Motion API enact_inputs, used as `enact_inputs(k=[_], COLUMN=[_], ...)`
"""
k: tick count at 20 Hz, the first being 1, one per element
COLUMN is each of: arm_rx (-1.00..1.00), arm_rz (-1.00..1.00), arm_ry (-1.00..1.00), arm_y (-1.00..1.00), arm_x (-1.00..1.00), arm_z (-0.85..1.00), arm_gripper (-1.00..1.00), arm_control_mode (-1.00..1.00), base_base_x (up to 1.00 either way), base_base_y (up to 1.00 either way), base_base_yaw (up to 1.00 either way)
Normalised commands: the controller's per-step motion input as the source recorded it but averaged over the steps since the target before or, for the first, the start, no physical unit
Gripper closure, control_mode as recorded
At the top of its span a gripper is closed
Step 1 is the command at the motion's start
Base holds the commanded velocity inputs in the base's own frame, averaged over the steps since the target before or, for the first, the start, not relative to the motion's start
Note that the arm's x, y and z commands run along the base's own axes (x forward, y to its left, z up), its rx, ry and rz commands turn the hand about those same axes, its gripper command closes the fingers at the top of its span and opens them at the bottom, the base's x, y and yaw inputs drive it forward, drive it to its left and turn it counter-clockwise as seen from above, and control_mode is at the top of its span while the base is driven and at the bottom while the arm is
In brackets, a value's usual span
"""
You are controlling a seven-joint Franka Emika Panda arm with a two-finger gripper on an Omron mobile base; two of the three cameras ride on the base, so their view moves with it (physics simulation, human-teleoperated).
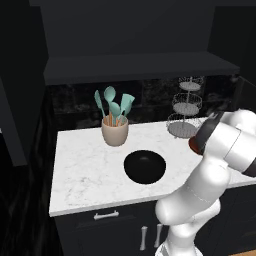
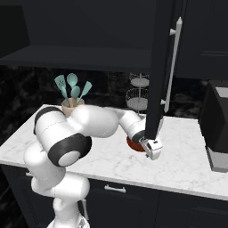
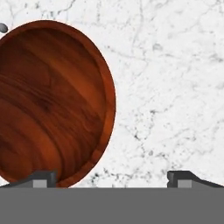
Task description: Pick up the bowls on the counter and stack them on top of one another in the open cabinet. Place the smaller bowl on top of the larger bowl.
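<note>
The smaller bowl [image 3: 48, 105], reddish-brown and wood-toned, sits on the counter [image 3: 175, 87]. My gripper [image 3: 112, 179] hangs open just above its rim. One fingertip [image 3: 43, 178] is over the bowl's edge, the other over bare marble. From the right base view the gripper [image 2: 152, 151] points down beside this bowl [image 2: 133, 143]. In the left base view my arm hides most of the smaller bowl [image 1: 191, 144]. The larger bowl [image 1: 145, 166], glossy black, rests near the counter's [image 1: 85, 170] front. Above is the open cabinet [image 1: 140, 67] with its dark shelf recess.
A beige crock [image 1: 115, 131] with teal spatulas stands behind the black bowl. A tiered wire stand [image 1: 186, 107] is at the back right. The cabinet's open door [image 2: 162, 67] hangs right over my wrist. A dark appliance [image 2: 218, 129] occupies the counter's right end.
</note>
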Motion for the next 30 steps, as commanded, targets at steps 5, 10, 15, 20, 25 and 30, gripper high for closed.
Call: enact_inputs(k=[5,10,15,20,25,30], arm_rx=[0.00,0.00,0.00,0.00,0.00,0.00], arm_rz=[0.00,0.00,-0.01,0.00,0.00,0.00], arm_ry=[0.00,0.00,0.00,0.00,-0.02,-0.20], arm_y=[0.00,0.00,0.00,0.00,0.00,0.09], arm_x=[0.30,0.27,0.21,0.02,-0.01,-0.43], arm_z=[-0.19,-0.26,-0.22,0.00,0.02,0.48], arm_gripper=[-1.00,-1.00,1.00,1.00,1.00,1.00], arm_control_mode=[-1.00,-1.00,-1.00,-1.00,-1.00,-1.00], base_base_x=[0.00,0.00,0.00,0.00,0.00,0.00], base_base_y=[0.00,0.00,0.00,0.00,0.00,0.00], base_base_yaw=[0.00,0.00,0.00,0.00,0.00,0.00])
